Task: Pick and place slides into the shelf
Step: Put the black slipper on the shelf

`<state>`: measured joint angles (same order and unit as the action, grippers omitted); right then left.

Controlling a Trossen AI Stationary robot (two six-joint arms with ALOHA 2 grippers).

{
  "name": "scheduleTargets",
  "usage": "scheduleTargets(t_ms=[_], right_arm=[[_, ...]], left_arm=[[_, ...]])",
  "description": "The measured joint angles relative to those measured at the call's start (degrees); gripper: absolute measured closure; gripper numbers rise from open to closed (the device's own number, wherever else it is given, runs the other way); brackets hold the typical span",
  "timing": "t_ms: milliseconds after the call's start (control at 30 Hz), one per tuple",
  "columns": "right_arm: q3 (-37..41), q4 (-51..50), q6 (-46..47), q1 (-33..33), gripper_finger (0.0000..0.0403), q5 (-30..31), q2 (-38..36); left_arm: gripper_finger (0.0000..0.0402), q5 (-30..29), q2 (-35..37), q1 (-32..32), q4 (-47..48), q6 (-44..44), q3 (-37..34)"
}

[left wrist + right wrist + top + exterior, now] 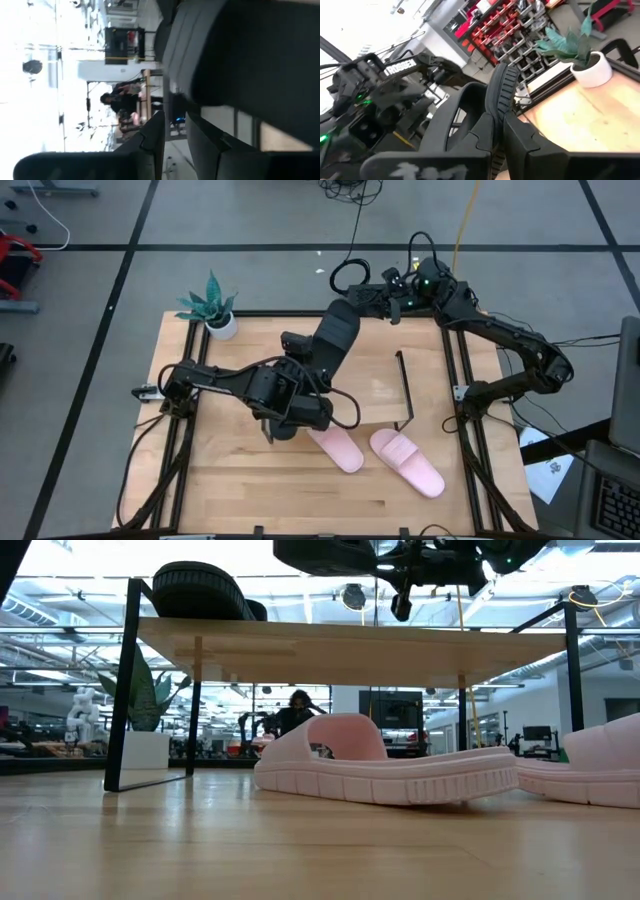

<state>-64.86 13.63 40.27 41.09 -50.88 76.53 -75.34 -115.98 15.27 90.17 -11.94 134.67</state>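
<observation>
My right gripper [385, 298] is shut on a matte black slide [335, 338], which it holds in the air over the shelf [350, 640]. This slide also shows in the low view [340, 554]. The second black slide [200, 590] rests sole down on the shelf's board, at its left end. Two pale pink slides [335, 448] [407, 463] lie sole down on the table in front of the shelf. My left gripper [298, 342] is beside the held slide, on its left, pointing level toward the far edge. Its fingers [150, 142] stand slightly apart with nothing between them. My right gripper pinches the black slide at its far end [496, 117] between its two fingers, one on the ridged sole side and one on the strap side. The fingers come from the table's far right side. The slide is lifted clear of the shelf, tilted, with its sole facing down.
A potted plant [215, 310] stands at the table's far left corner. The shelf's thin black frame [404, 390] rises at its right end. A person [295, 710] shows in the room beyond the table. Bare table lies along the near edge [250, 490].
</observation>
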Motion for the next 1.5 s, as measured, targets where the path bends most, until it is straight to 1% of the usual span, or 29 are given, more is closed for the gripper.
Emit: scheduleTargets(t_ms=[167,367,500,600,767,933,1033,1133,1300,1400,1500], right_arm=[[0.0,-1.1,0.0,1.3,0.0393,-3.1,0.0],[0.0,-3.7,-0.9,1.5,0.0393,-6.4,0.0],[0.0,-4.1,-2.1,0.7,0.0393,-7.5,0.0],[0.0,-3.8,-2.8,-0.3,0.0393,-7.7,0.8],[-1.0,-1.8,-2.5,-2.1,0.0393,-7.9,4.4],[-7.2,-1.7,-1.6,-3.8,0.0393,-11.1,11.4],[-11.0,-1.8,-1.5,-4.6,0.0393,-13.2,15.2],[-13.2,-2.2,-0.5,-5.0,0.0393,-16.0,17.8],[-13.6,-4.8,-1.3,-5.7,0.0393,-18.3,20.0],[-13.5,-7.3,-4.3,-6.5,0.0393,-16.8,20.1],[-13.5,-8.9,-6.4,-7.2,0.0393,-16.7,20.0]], left_arm=[[0.0320,-2.5,0.2,-0.3,-0.2,-2.3,0.0],[0.0320,-8.5,1.3,-0.6,-0.3,-5.7,0.0],[0.0320,-14.4,3.2,-0.5,-0.3,-8.4,0.0],[0.0320,-14.4,5.3,-0.5,-0.6,-10.2,0.0],[0.0320,-14.7,9.0,-0.3,-1.9,-8.1,0.0],[0.0320,-14.7,11.5,0.0,-5.5,-5.4,0.0],[0.0320,-14.7,12.4,0.6,-7.0,-5.4,0.0],[0.0320,-14.7,12.7,1.0,-7.5,-5.6,0.0],[0.0320,-14.7,12.7,1.5,-7.4,-5.8,0.0],[0.0320,-14.7,12.7,1.5,-7.3,-5.9,0.0],[0.0321,-14.6,12.7,1.1,-7.3,-5.9,0.0]])
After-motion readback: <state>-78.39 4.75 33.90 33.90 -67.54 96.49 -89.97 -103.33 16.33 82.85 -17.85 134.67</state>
